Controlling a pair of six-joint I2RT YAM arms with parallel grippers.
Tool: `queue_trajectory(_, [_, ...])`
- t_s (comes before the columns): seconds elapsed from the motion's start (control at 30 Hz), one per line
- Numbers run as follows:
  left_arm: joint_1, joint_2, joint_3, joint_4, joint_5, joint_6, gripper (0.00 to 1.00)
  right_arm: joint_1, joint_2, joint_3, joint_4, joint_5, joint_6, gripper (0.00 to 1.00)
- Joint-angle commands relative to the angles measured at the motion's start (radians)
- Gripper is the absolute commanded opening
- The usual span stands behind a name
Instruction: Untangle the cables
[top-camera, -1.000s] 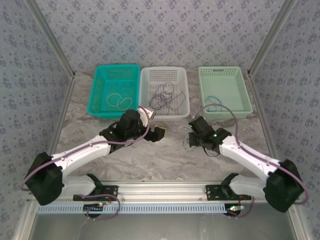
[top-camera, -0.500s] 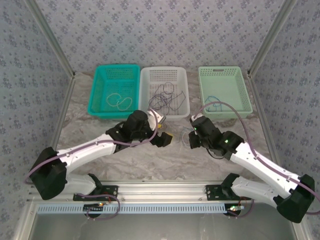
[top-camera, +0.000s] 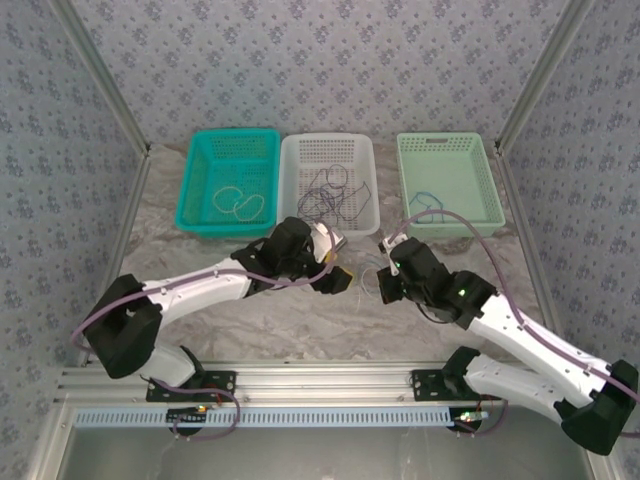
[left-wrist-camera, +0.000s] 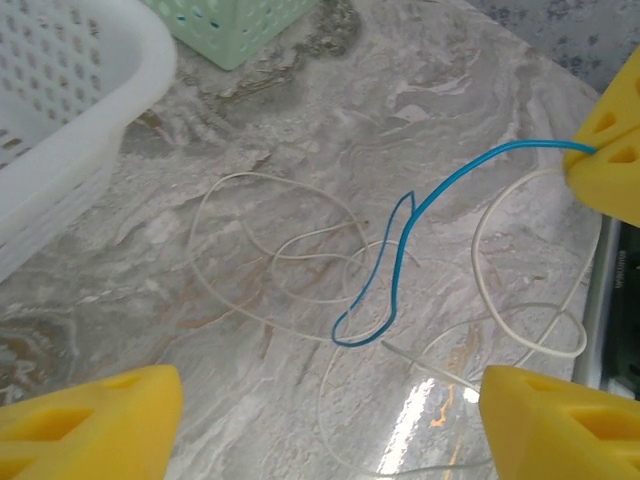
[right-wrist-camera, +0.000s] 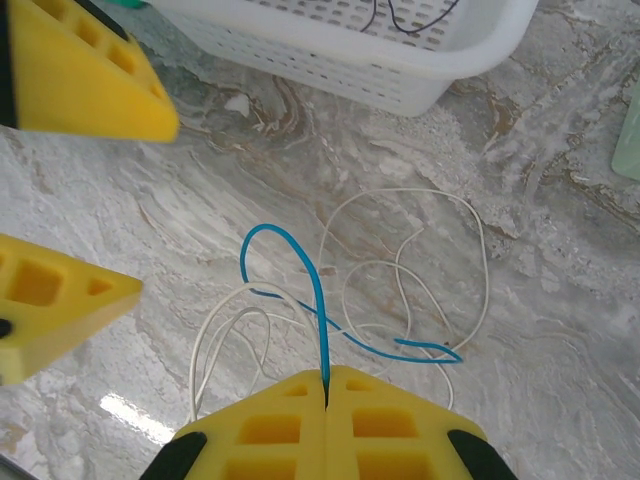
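Right wrist shows the right hand (right-wrist-camera: 327, 376) clenched on the blue cable (right-wrist-camera: 312, 285), likely to free it from whitish loops (right-wrist-camera: 400, 190) beside the white basket (right-wrist-camera: 400, 85); left hand (left-wrist-camera: 330, 400) released.

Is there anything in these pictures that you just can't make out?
- Right wrist view: the end of the blue cable vanishes inside the shut right pincer.
- Left wrist view: the whitish cable slips beneath a yellow finger of the left pincer.
- Top view: the dark cables in the white basket are too small to tell which crosses which.
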Motion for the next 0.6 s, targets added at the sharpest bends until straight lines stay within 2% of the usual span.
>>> queue_trajectory(0.0, [-0.005,0.023,0.04,0.061,0.104,0.035,0.75,0.005,-0.029,-0.021,0.024,-0.025,-0.022,0.0])
queue_trajectory(0.1, [-0.006,0.044,0.05,0.086,0.142,0.036,0.73,0.006,-0.036,-0.025,0.027,-0.032,-0.02,0.0])
queue_trajectory(0.4, [-0.006,0.09,0.061,0.11,0.156,0.045,0.67,0.006,-0.037,-0.027,0.037,-0.059,-0.028,0.0])
queue_trajectory(0.57, [-0.006,0.104,0.069,0.115,0.162,0.047,0.54,0.005,-0.038,-0.027,0.037,-0.065,-0.031,0.0])
